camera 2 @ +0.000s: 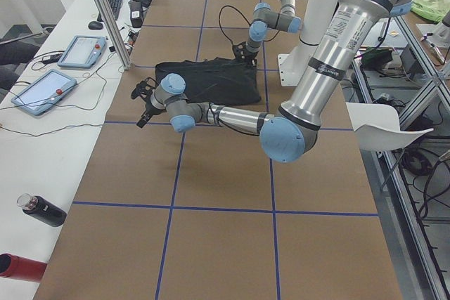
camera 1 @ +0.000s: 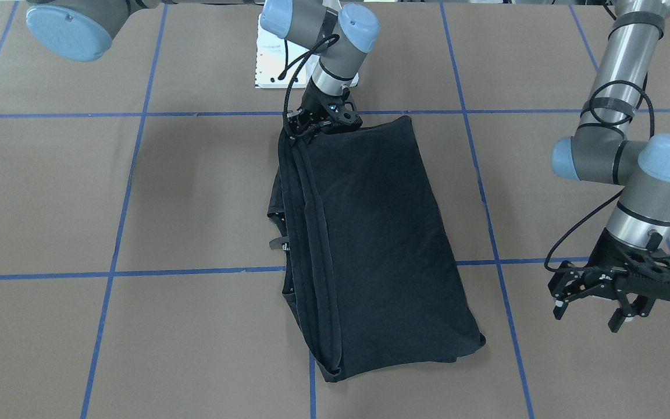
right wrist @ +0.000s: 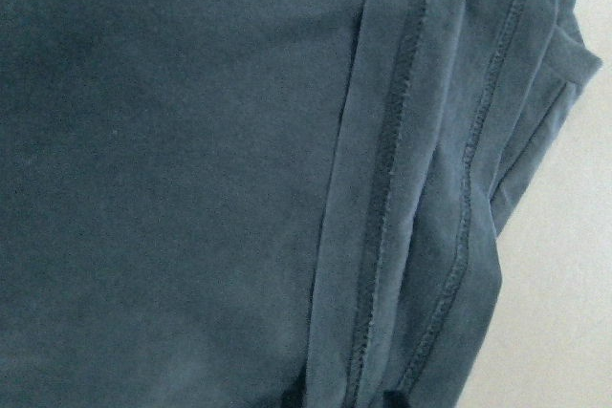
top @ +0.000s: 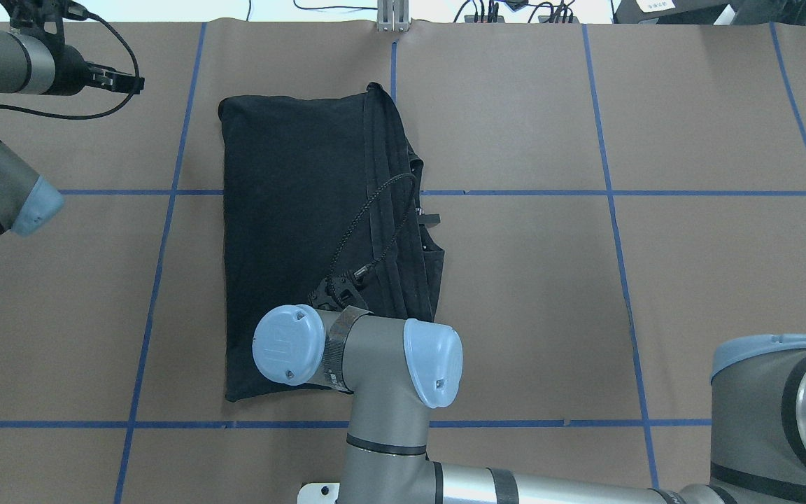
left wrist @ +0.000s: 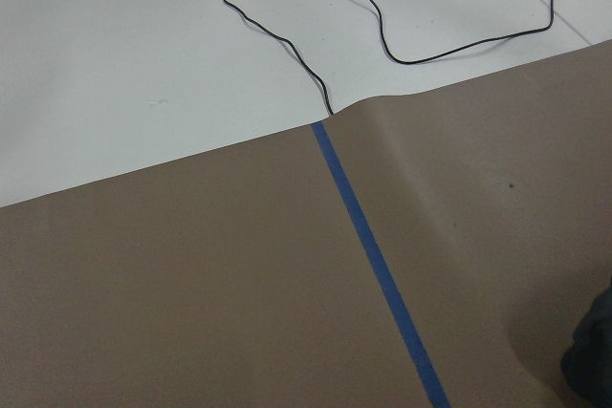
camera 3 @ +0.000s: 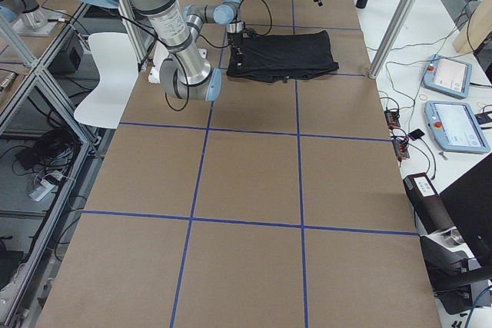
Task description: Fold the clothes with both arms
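Observation:
The black T-shirt [camera 1: 381, 233] lies folded into a long rectangle on the brown table, with stacked hems along one long side [top: 392, 210]. No graphic or logo shows. My right gripper [camera 1: 314, 125] is down on the shirt's corner nearest the robot base, at the hem side. The right wrist view is filled by the shirt [right wrist: 191, 160], and the gripper is still closing at the hems. My left gripper [camera 1: 594, 311] is open and empty above bare table, well off the shirt's far end; it also shows in the overhead view [top: 112, 77].
Blue tape lines [left wrist: 373, 265] cross the brown paper [top: 585, 294]. A white base plate [camera 1: 271, 64] sits behind the shirt. Past the table's far edge lie cables and control pendants [camera 2: 84, 50], an upright metal post [camera 2: 105, 12] and bottles [camera 2: 42, 209].

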`<state>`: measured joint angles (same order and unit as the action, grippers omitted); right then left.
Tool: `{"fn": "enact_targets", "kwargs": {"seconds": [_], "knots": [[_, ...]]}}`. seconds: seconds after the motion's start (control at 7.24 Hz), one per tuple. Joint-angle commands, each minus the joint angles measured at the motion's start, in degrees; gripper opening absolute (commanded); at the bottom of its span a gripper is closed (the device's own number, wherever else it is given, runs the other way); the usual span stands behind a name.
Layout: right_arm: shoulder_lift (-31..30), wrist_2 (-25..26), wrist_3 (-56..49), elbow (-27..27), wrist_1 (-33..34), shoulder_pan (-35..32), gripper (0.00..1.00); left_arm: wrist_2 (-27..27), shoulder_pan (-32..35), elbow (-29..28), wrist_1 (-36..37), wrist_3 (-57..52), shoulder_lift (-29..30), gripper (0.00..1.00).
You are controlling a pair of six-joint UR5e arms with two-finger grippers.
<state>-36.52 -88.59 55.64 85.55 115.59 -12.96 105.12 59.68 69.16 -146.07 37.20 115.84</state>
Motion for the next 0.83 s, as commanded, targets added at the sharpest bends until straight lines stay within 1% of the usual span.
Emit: {"fn": "enact_targets", "kwargs": {"seconds": [0.0,0.28,0.41,0.55,0.69], "knots": [[-0.3,0.5,0.0,0.1,0.1,0.0,0.00,0.0,0.1,0.1,0.0,0.1,0.0,1.00],[-1.5,1.0,0.0,1.5,0.4,-0.5,0.00,0.0,0.0,0.1,0.0,0.1,0.0,1.00],[-5.5,1.0,0.1,6.0,0.6,-0.9,0.00,0.0,0.0,0.1,0.0,0.1,0.0,1.00],[-11.5,1.0,0.2,12.6,0.7,-0.9,0.00,0.0,0.0,0.2,0.0,0.1,0.0,1.00],[-15.4,1.1,1.2,16.6,0.7,-0.5,0.00,0.0,0.0,0.2,0.0,0.1,0.0,1.00]]}}
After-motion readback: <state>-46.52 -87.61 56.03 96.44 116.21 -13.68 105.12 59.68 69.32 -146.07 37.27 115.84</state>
